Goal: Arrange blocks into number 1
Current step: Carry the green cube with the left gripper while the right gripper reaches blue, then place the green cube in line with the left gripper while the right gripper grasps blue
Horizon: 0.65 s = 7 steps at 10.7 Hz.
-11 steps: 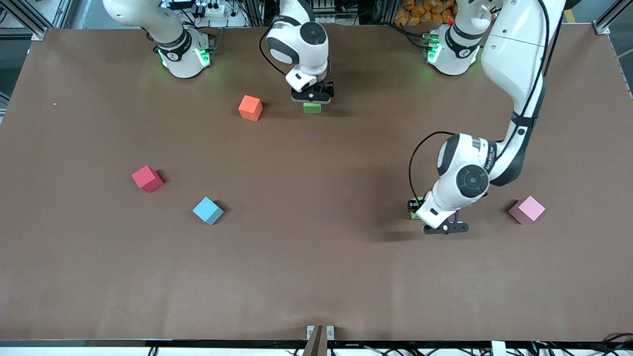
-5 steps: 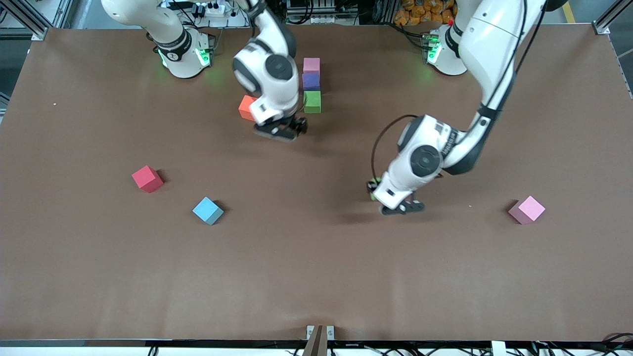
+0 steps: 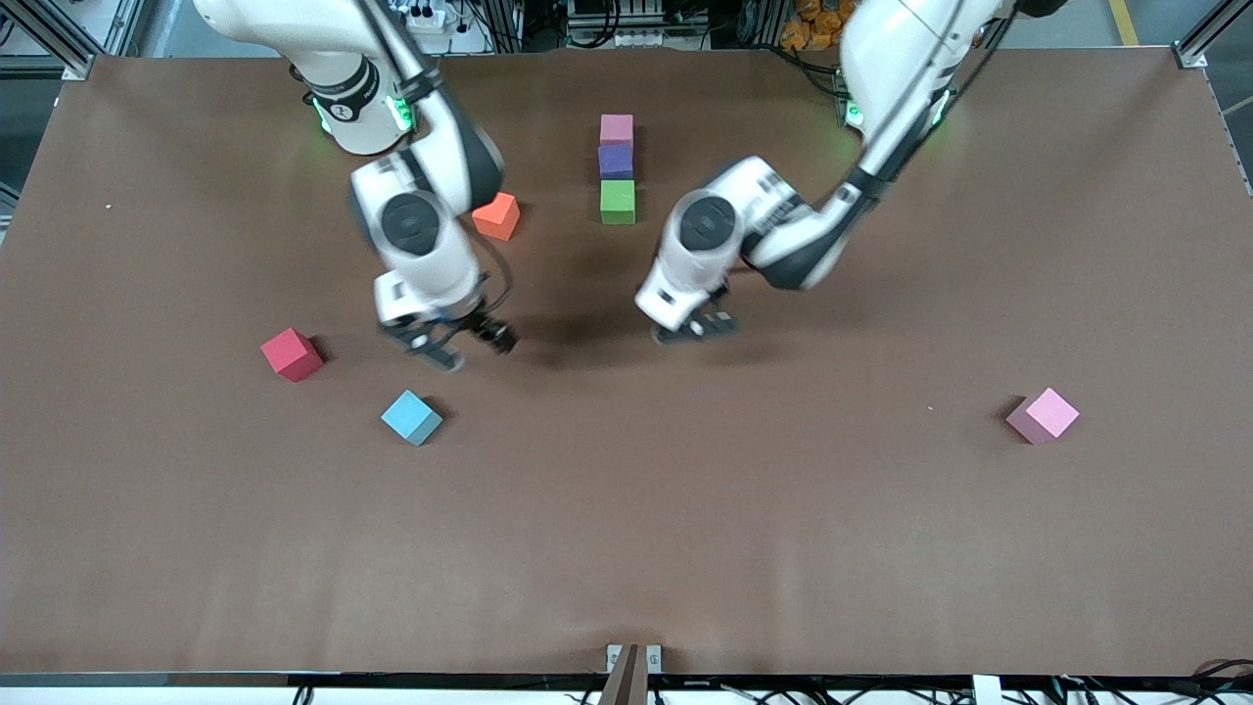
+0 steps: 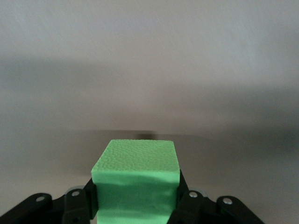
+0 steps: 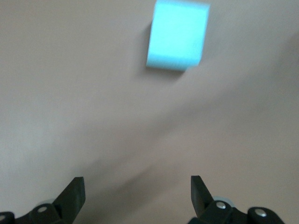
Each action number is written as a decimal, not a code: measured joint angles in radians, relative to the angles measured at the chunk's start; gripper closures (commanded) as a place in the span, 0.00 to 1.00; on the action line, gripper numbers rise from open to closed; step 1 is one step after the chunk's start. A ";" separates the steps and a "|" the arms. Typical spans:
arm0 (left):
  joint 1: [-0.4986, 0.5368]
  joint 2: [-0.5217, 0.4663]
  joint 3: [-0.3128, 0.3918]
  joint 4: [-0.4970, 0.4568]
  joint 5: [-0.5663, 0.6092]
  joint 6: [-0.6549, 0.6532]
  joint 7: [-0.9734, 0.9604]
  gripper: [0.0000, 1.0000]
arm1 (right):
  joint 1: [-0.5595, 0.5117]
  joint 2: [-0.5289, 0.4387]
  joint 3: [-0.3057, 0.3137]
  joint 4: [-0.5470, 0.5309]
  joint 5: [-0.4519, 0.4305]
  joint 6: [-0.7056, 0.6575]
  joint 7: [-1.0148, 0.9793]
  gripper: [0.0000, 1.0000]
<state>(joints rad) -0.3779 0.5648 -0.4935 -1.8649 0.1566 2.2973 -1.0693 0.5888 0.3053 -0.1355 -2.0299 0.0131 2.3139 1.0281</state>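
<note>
Left gripper [image 3: 697, 328] hanging over mid-surface, fingers pinching a green block [image 4: 136, 186] (hidden in front view) | right gripper [image 3: 460, 345] fingers spread, heading to light blue block [image 5: 178, 41]

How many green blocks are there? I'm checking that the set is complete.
2: one green block lies on the table at the near end of the column, under purple; the other is in the left claw.
</note>
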 measured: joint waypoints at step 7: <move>-0.155 0.030 -0.018 -0.008 0.034 0.005 -0.101 1.00 | -0.196 0.185 0.002 0.121 0.034 0.005 -0.234 0.00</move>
<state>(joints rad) -0.5328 0.5950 -0.5111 -1.8730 0.1909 2.3028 -1.1702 0.3932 0.4898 -0.1339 -1.9092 0.0473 2.3185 0.7944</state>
